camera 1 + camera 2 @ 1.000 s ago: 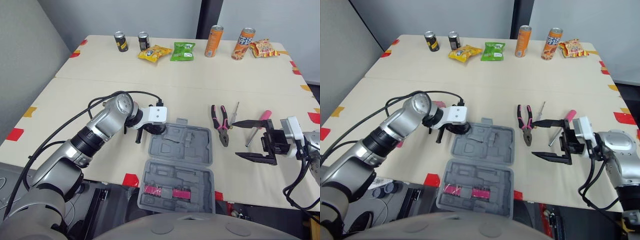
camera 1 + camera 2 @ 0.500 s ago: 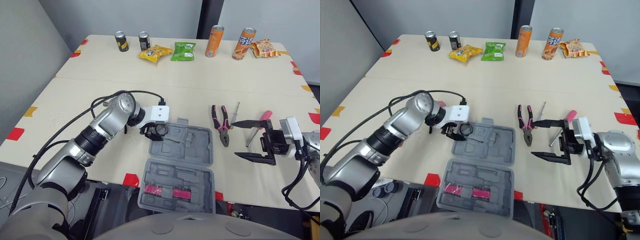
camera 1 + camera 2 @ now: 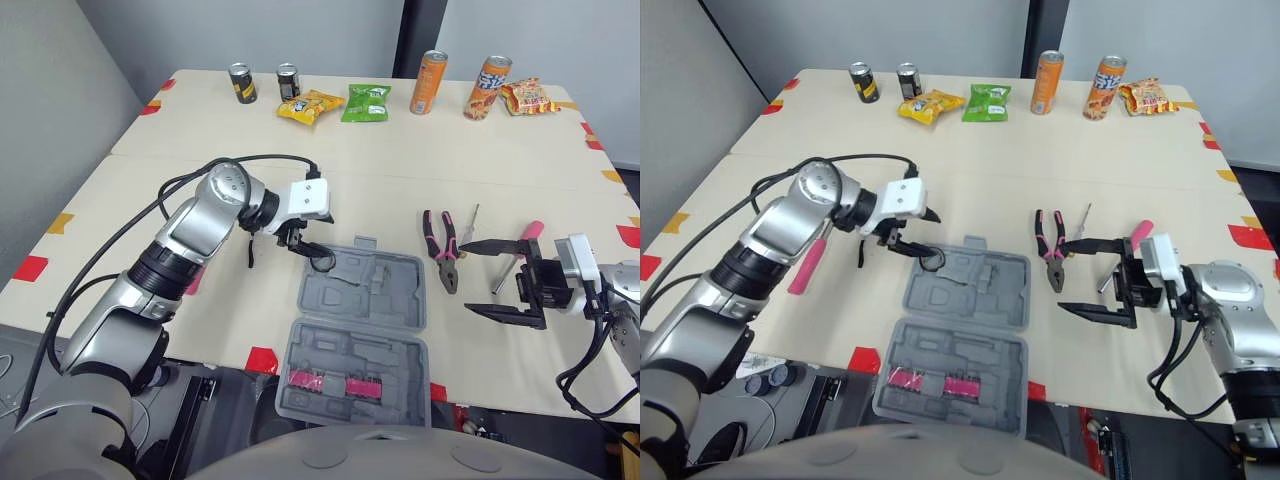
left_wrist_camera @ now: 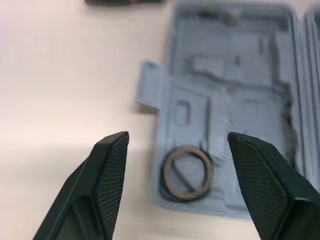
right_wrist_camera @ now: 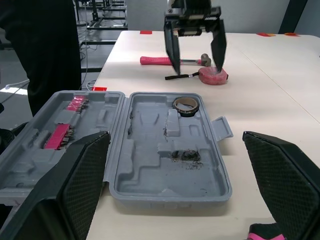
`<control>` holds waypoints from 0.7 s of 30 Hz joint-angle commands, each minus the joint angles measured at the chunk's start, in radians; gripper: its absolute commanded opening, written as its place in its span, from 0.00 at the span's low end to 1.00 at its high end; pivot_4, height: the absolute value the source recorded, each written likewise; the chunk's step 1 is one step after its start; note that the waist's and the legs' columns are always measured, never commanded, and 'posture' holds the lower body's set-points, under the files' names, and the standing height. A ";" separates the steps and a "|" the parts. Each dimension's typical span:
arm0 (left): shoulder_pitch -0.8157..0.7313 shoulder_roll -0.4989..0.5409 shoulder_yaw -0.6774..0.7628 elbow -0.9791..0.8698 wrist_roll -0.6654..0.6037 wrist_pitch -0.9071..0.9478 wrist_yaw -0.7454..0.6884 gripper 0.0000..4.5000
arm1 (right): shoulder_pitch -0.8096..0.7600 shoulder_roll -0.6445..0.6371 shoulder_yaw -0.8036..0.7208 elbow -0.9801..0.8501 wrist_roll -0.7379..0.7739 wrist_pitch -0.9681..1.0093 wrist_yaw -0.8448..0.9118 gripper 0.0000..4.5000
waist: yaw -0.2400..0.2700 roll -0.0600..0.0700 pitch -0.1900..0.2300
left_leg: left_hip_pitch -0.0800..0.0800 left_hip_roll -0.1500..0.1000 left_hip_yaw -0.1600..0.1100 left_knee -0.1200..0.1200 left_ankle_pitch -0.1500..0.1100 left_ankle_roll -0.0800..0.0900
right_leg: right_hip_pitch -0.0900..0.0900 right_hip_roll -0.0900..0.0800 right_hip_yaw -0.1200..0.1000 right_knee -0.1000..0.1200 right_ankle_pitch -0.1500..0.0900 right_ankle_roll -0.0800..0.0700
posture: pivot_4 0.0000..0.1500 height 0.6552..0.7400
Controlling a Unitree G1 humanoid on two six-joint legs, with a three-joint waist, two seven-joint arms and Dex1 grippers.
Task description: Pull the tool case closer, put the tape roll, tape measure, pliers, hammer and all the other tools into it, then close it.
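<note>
Left tool (image 4: 177, 136) hangs spread over the tape roll (image 4: 187, 172) in the tool case (image 3: 385, 290); right tool (image 3: 470, 279), spread, should pinch the probably stiff, hefty pliers (image 3: 443, 245) across the 2 handles.

This is looking like a test lab. Red and orange tape markers (image 3: 30, 268) are edging the pale counter (image 3: 350, 160), with grey partition walls (image 3: 50, 90) standing behind.

Case (image 3: 365, 300) grey matt moulded plastic. Tape roll (image 4: 187, 172) black, papery tan core. Bench (image 3: 330, 160) smooth matt. Left tool (image 4: 177, 136) fingers (image 4: 109, 170) black, cross-hatched texture. Cans (image 3: 428, 82) glossy metal.
</note>
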 commanded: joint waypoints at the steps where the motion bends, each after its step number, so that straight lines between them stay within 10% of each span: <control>1: 0.076 -0.046 0.089 0.024 -0.083 -0.098 0.051 0.74 | 0.012 0.006 -0.041 -0.013 0.002 -0.018 0.051 1.00 | 0.001 0.000 0.000 | 0.000 0.000 0.000 0.000 0.000 0.000 | 0.000 0.000 0.000 0.000 0.000 0.000 | 1.00 1.00; 4: 0.161 -0.110 0.176 0.041 -0.168 -0.129 0.099 0.69 | 0.023 0.013 -0.050 -0.021 -0.001 -0.021 0.041 1.00 | 0.001 0.000 0.000 | -0.002 0.000 0.000 0.002 0.000 0.000 | 0.000 0.000 -0.001 0.000 0.000 0.000 | 1.00 1.00; 11: 0.209 -0.140 0.208 0.191 -0.197 -0.279 0.072 0.17 | 0.031 0.030 -0.060 -0.025 -0.012 -0.030 0.027 1.00 | -0.001 0.000 0.000 | -0.003 0.000 -0.002 0.002 0.000 0.000 | 0.000 -0.001 -0.002 0.000 0.000 0.000 | 1.00 1.00; 21: 0.166 -0.177 0.174 0.445 -0.145 -0.460 0.015 0.17 | 0.051 0.057 -0.074 -0.037 -0.027 -0.043 0.005 1.00 | -0.003 0.000 0.000 | -0.003 0.000 -0.002 0.003 0.000 0.000 | -0.001 -0.003 -0.002 0.000 0.000 0.000 | 1.00 1.00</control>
